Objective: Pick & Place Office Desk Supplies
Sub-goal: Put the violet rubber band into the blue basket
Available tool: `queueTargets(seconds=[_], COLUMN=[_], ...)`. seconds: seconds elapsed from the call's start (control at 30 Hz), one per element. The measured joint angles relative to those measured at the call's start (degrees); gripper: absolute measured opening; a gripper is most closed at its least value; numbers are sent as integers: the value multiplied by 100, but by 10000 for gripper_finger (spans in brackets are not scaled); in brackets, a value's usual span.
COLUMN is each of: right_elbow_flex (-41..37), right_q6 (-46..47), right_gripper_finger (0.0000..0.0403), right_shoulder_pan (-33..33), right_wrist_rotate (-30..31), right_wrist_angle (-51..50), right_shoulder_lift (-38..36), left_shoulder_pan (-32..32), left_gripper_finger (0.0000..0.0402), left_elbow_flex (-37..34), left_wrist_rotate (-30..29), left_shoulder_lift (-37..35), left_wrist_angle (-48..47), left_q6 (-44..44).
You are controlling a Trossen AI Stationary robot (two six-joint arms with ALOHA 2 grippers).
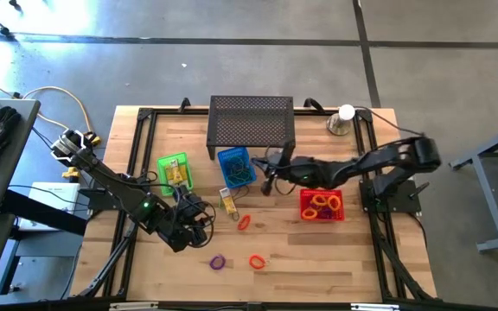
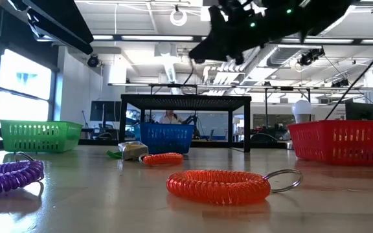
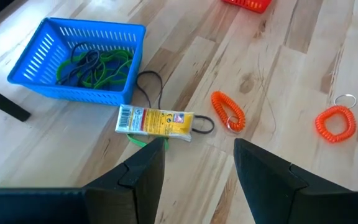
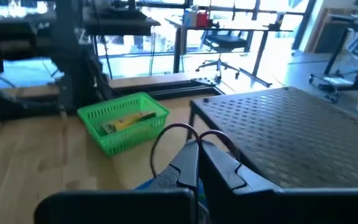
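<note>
The right end effector (image 4: 197,163) has its fingers pressed together, and they pinch a thin dark rubber band loop (image 4: 188,132) that stands up in an arc above the fingertips. In the high view this end effector (image 1: 271,177) hangs beside the blue plastic basket (image 1: 236,167), in front of the black perforated metal stand (image 1: 252,121). The loop looks very light and soft — I judge it can slip out or catch on a basket wall, so a grip on the strand itself is the only sensible one.

The left end effector (image 3: 197,163) is spread and holds nothing. It hovers over the wooden worktop (image 1: 318,250), pointing toward a small yellow rectangular packet (image 3: 155,121) that lies flat just in front of the blue basket. The packet seems light and stiff enough to be taken across its short sides. A black band lies against it and a green one shows from under it, so these may come up together with it.

Nearby lie coiled plastic wrist loops with metal rings: a thin orange-red one (image 3: 227,112), a thicker orange one (image 3: 335,122) and a purple one (image 1: 218,261). They look springy and should be pinched across the coil.

The green plastic basket (image 1: 175,170) already holds a yellow packet, the red plastic basket (image 1: 322,206) holds orange and purple loops, and the blue one green and dark bands. A silver cup with a white ball (image 1: 342,120) stands at the far corner, well apart.
</note>
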Motion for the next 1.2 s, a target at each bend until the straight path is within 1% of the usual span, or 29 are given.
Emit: queueTargets(seconds=[0.07, 0.13, 0.23, 0.37, 0.5, 0.67, 0.83, 0.9, 1.03, 1.1, 1.2], right_elbow_flex=[269, 624, 1316, 2255, 2800, 2948, 2940, 2947, 2940, 2940, 2940], right_q6=[-168, -312, -327, -24, 416, 746, 886, 857, 556, 461, 455], right_gripper_finger=[3, 3, 3, 3, 3, 3, 3, 3, 13, 30, 67], right_shoulder_pan=[4, 6, -33, -168, -326, -555, -779, -804, -745, -724, -691], right_wrist_rotate=[-23, -28, -86, -102, -201, -862, -1711, -1943, -1941, -1887, -1889], right_wrist_angle=[9, -289, -1215, -2544, -3415, -3710, -3853, -3808, -3860, -3854, -3844], right_shoulder_lift=[338, 631, 1031, 1463, 1757, 1975, 2175, 2226, 2236, 2236, 2236], left_shoulder_pan=[2, 2, 0, 0, -5, -20, -17, -17, -17, -15, -15], left_gripper_finger=[186, 186, 186, 186, 186, 186, 186, 186, 186, 186, 186], left_elbow_flex=[0, 0, 0, 0, 0, 0, 0, -2, -2, -2, -4], left_wrist_rotate=[0, 0, 0, 1, 2, 4, 2, 4, 2, 2, 4], left_shoulder_lift=[0, 0, 0, 0, 0, 0, 2, 2, 2, 2, 2], left_wrist_angle=[-1, -1, -2, -5, -4, -4, -3, -2, -2, -4, -8], left_q6=[26, 27, 27, 18, 7, -30, -45, -45, 2, 18, 21])
